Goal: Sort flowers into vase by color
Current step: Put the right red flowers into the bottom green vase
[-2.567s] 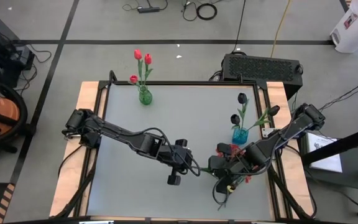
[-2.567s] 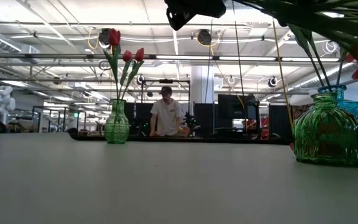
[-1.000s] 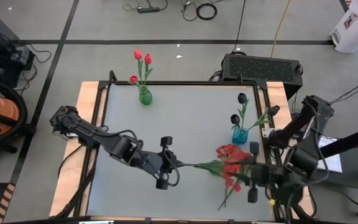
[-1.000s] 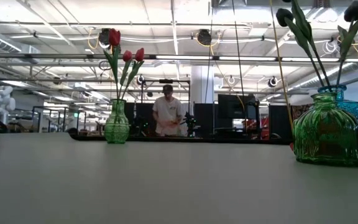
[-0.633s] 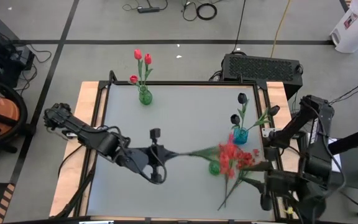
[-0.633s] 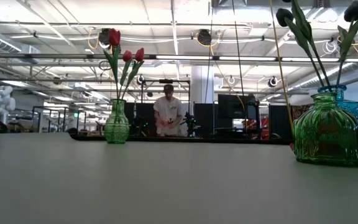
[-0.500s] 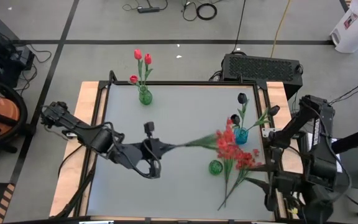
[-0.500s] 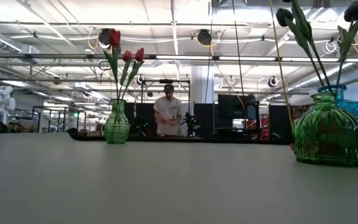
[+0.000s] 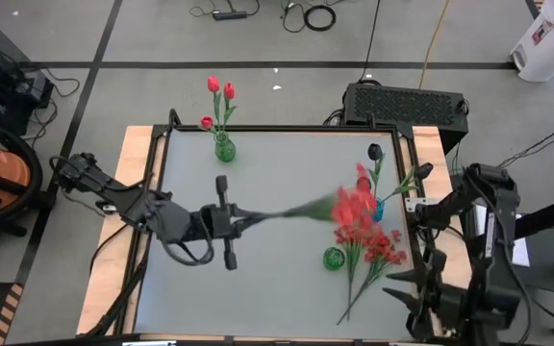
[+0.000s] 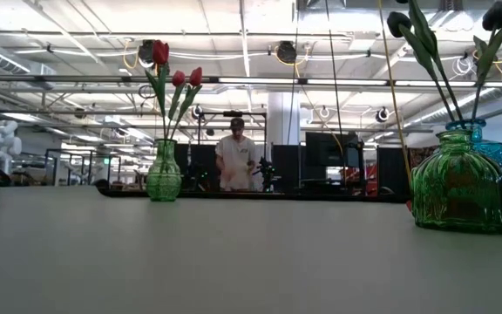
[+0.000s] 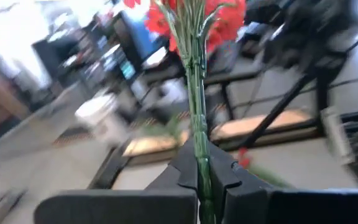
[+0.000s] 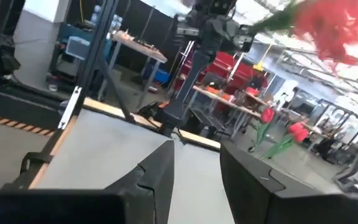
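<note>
My left gripper (image 9: 242,216) is shut on a bushy bunch of small red blossoms (image 9: 354,205), held above the table between the three vases. A green vase (image 9: 224,149) at the far left holds red tulips (image 9: 219,88). A blue vase (image 9: 371,208) at the far right holds black tulips (image 9: 374,152). A small green vase (image 9: 333,258) stands with nothing in it. More red blossoms (image 9: 381,246) lie on their long stems (image 9: 354,293) right of it. My right gripper (image 9: 412,293) is open at the near right, holding nothing. My left gripper pinches the bunch's green stems (image 11: 199,163) between its two fingers, at their lower end. The fingers come level from the table's left and lie along the stems. The bunch is lifted clear and sticks out roughly level toward the right, its blossoms (image 11: 185,15) over the blue vase.
The low view shows only the vases: the green one with red tulips (image 10: 164,174) far off, the near green one (image 10: 460,192) with the blue one (image 10: 488,139) behind it. A person (image 10: 234,161) stands in the room beyond the table. Wooden rails (image 9: 138,192) border the grey table.
My left gripper has risen and drawn back toward the table's left and far side, tipping up to level. The bunch has swung with it, its blossoms going from over the small green vase toward the blue vase. My right gripper has pulled back to the near right corner and turned.
</note>
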`<state>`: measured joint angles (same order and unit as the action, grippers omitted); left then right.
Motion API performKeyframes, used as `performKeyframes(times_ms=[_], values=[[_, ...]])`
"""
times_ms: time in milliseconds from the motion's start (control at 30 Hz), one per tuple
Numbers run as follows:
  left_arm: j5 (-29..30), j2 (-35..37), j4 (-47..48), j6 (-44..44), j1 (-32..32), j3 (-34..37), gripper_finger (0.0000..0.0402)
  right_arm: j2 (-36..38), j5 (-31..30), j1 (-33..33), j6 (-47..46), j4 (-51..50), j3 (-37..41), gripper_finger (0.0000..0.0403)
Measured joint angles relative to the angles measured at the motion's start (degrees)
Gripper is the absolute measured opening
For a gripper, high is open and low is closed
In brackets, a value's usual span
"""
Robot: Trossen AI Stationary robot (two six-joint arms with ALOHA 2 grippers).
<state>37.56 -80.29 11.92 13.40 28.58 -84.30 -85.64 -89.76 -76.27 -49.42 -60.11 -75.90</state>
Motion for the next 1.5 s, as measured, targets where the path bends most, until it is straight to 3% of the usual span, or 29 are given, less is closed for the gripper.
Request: performKeyframes(times_ms=[100, 300, 467, 733, 1100, 1300, 1500], values=[[-6.81, -0.11, -8.57, 3.14, -0.77, 3.53, 0.0001, -2.69, -0.17, 0.60, -2.03, -0.58, 0.04, 0.0121], [-14.89, -0.11, -26.26, 6.05, -2.98, 13.15, 0.0001, -6.02, -0.24, 3.68, -13.45, -7.05, 0.04, 0.0121], [-26.46, -0.15, -41.11, 5.30, -6.01, 21.59, 0.0001, -7.03, -0.26, 8.15, -22.45, -14.19, 0.04, 0.0121], [-40.74, -3.01, -61.52, 1.02, -11.64, 31.53, 0.0001, -7.03, -0.28, 15.93, -24.93, -16.08, 0.04, 0.0121], [-54.00, -18.20, -83.02, -4.87, -19.19, 31.82, 0.0001, -6.76, -0.26, 21.49, -24.95, -14.16, 0.04, 0.0121], [-58.45, -24.99, -95.15, -7.90, -21.08, 30.98, 0.0001, -6.76, -0.25, 22.00, -24.92, -11.16, 0.04, 0.0121], [-61.60, -31.41, -95.18, -10.17, -21.49, 24.16, 0.0001, -6.74, -0.25, 23.50, -23.13, -6.54, 0.04, 0.0121]])
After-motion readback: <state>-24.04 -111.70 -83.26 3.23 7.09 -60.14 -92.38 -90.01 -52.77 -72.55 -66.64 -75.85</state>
